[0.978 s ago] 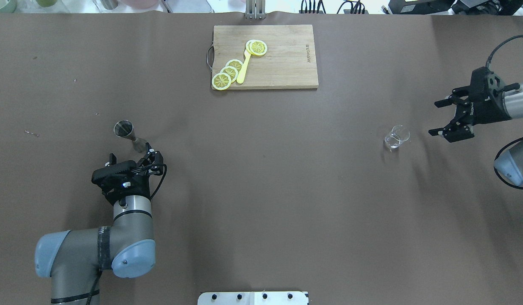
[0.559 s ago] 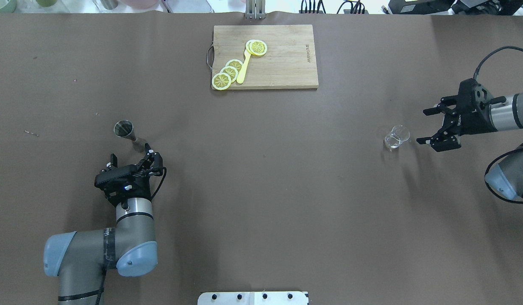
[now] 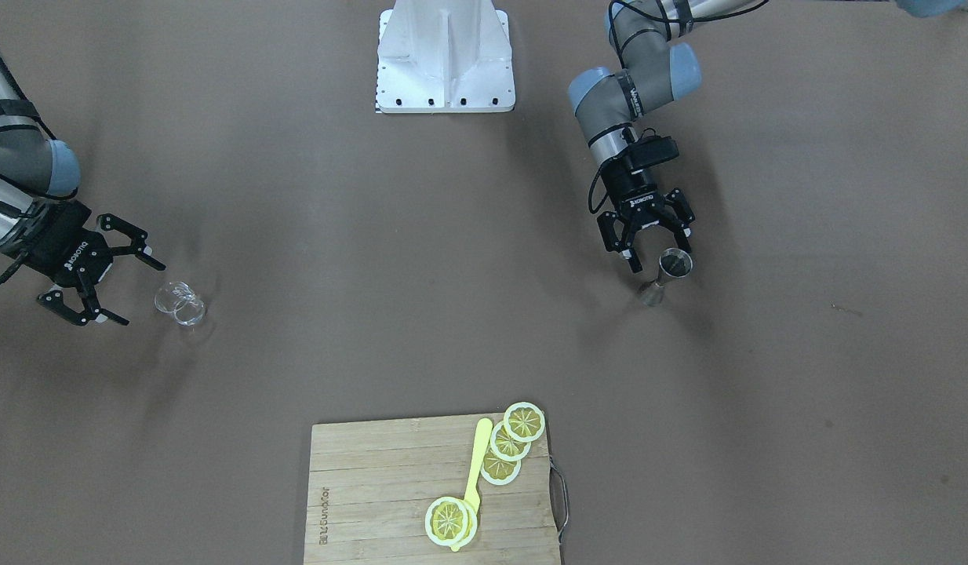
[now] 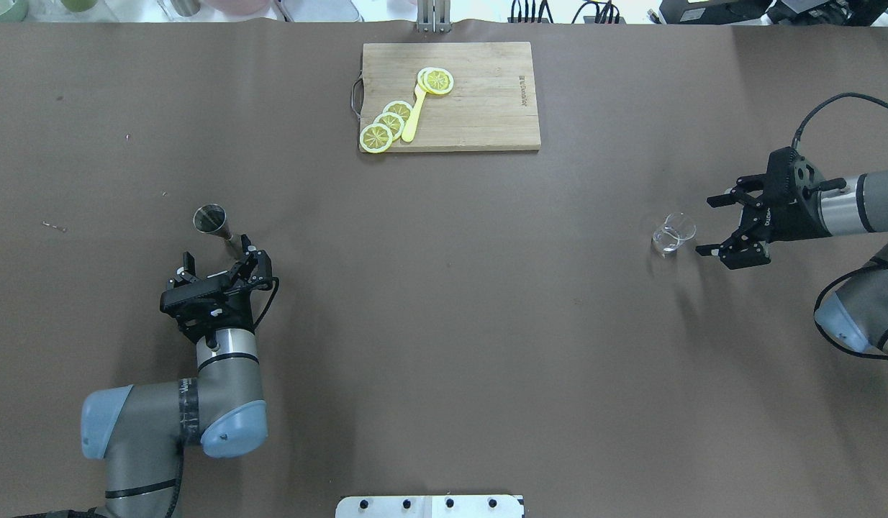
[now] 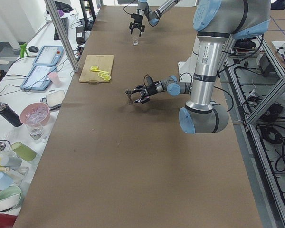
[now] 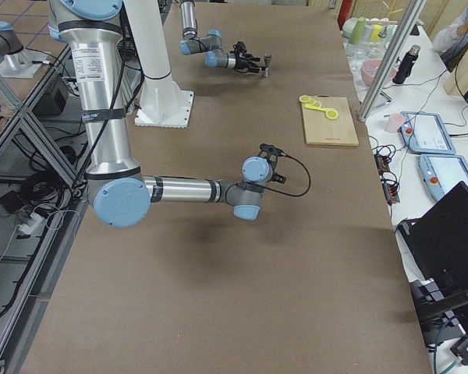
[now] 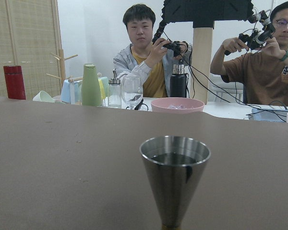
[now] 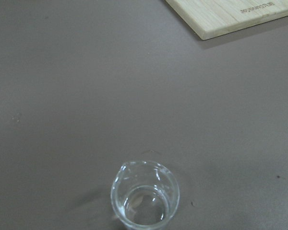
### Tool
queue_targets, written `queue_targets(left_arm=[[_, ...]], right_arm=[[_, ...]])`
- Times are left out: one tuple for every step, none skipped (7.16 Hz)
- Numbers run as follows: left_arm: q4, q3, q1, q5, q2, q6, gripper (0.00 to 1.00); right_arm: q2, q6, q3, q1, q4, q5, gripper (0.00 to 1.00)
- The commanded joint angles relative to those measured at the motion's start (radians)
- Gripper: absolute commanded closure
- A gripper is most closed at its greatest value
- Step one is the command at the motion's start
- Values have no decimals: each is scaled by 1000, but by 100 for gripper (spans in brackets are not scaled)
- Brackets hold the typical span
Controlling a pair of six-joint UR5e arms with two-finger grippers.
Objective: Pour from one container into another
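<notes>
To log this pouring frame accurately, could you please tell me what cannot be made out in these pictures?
- Jigger foot: cut off by the bottom edge of the left wrist view.
- Jigger's fill level: the bowl shows only dark reflections in the left wrist view.
- Small glass contents: clear on clear in the right wrist view, and too small in the overhead view.
- Cutting board engraving: too small to read in the overhead view.
</notes>
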Motion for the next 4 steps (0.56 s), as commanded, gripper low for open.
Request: queue_targets(left_arm=[[0,17,-27,3,-17,0,5],[1,34,-28,3,-36,0,5],[1,56,-28,3,-58,0,5],[3,68,-28,3,-66,0,5]], right_arm=[[3,0,-7,-17,2,-6,0],[4,0,-15,-22,2,-8,0],[6,0,-18,-28,2,-9,0],[9,0,-20,-34,2,-14,0]])
